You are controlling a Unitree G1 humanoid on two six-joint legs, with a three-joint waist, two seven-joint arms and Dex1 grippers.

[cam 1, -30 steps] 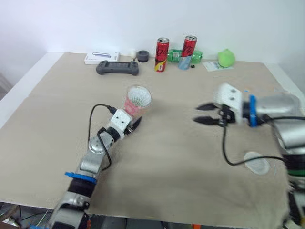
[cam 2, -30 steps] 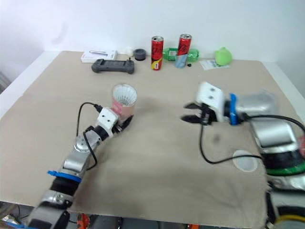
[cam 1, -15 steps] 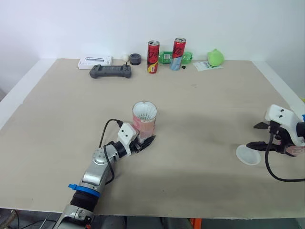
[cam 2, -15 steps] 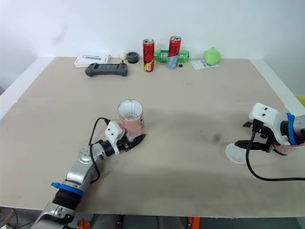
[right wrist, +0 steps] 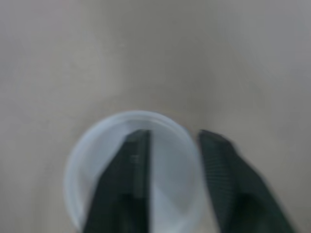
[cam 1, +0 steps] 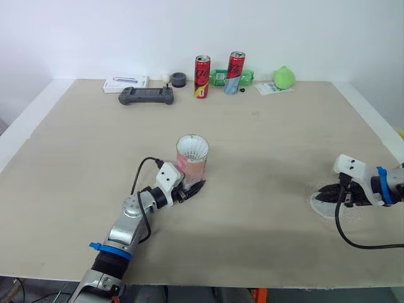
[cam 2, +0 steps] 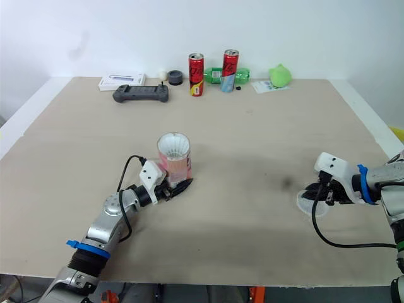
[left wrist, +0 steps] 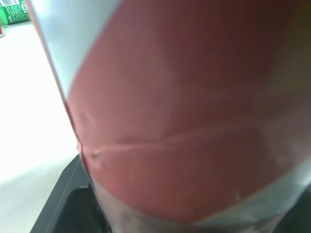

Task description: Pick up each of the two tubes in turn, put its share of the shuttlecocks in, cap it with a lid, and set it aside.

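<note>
**Right end effector [right wrist: 170,138] drops onto lid [right wrist: 87,170]**

It has lowered from just beside the one lid; its fingers, slightly apart, now straddle the rim. The left end effector [cam 1: 189,189] stays clamped on the one upright tube [cam 1: 192,165], which stands on the surface [cam 1: 265,139] with shuttlecocks [cam 1: 192,149] inside.

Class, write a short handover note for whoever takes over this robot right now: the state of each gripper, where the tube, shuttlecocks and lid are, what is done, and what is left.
Left gripper: shut on the tube near its base. The tube appears to stand upright on the table.
Right gripper: open, low over the lid, which lies flat on the table to the right. One finger is over the lid's inside, the other at its rim.
Done: shuttlecocks are in the tube, showing white at its open top.
Left: grip the lid, cap this tube, set it aside, then do the second tube.
</note>
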